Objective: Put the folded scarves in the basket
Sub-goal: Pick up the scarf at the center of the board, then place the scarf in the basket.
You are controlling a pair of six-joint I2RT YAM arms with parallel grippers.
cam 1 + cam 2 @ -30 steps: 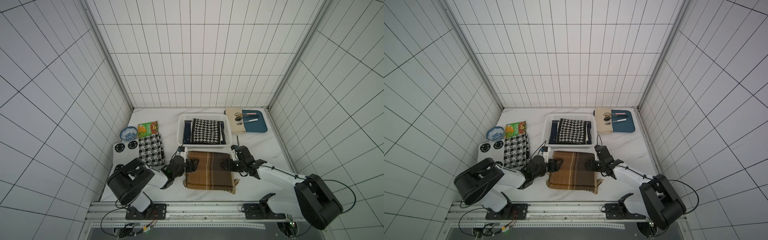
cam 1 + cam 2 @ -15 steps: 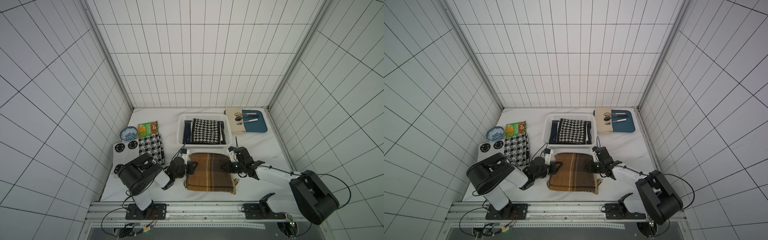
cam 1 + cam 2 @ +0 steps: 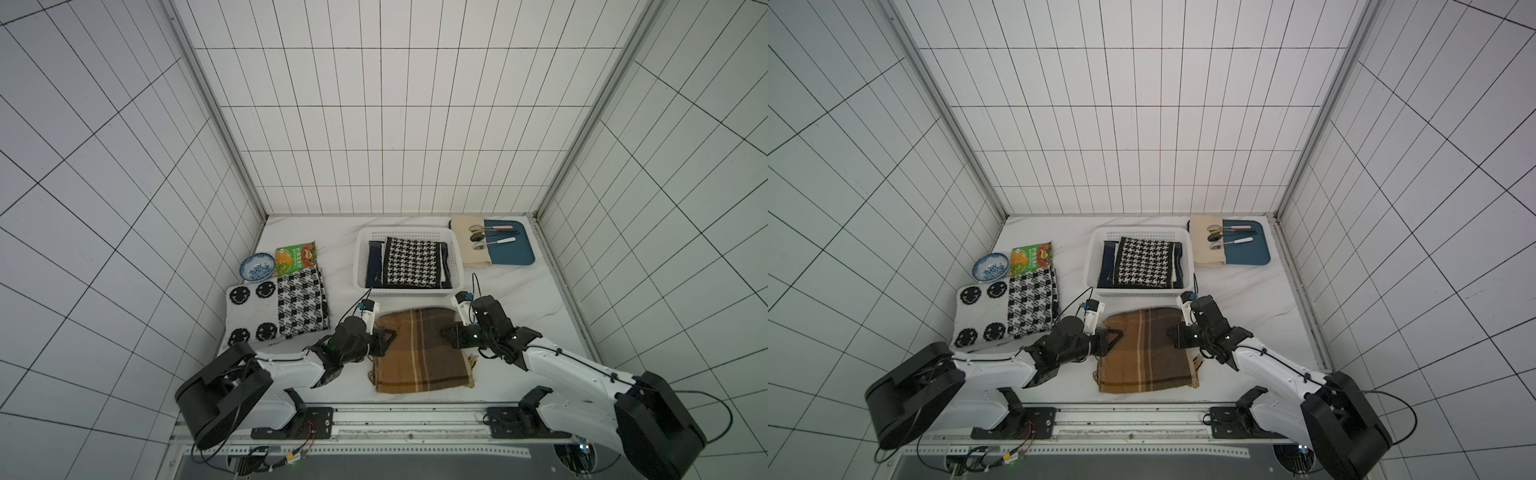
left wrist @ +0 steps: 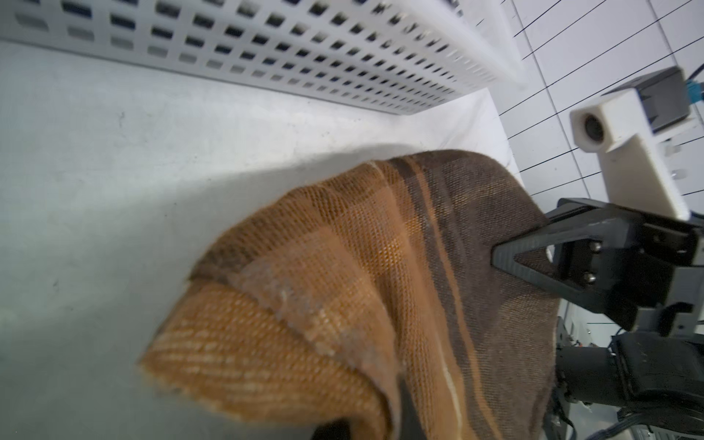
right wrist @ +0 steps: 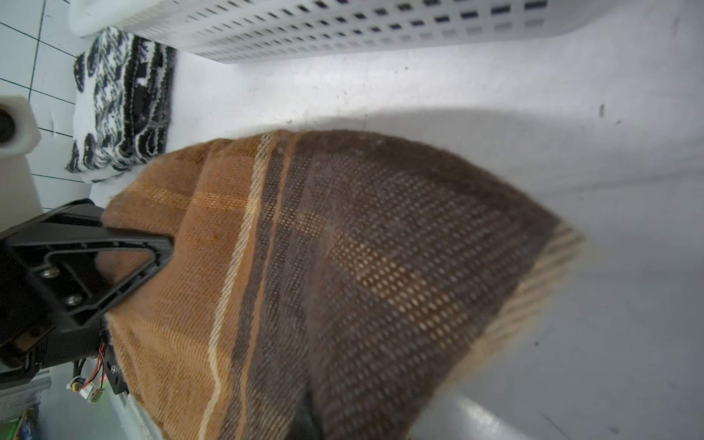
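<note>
- Brown plaid folded scarf: its near edge lies flat on the white marble counter, just inside the front edge.
- Left claw and right claw are each clamped on a side edge of the scarf, whose far half arches off the counter.
- A narrow bare strip lies beyond.
- White perforated plastic basket holds a black-and-white houndstooth cloth.

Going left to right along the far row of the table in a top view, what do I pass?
Blue-patterned bowl → snack packet → white basket → beige cloth → blue tray.
</note>
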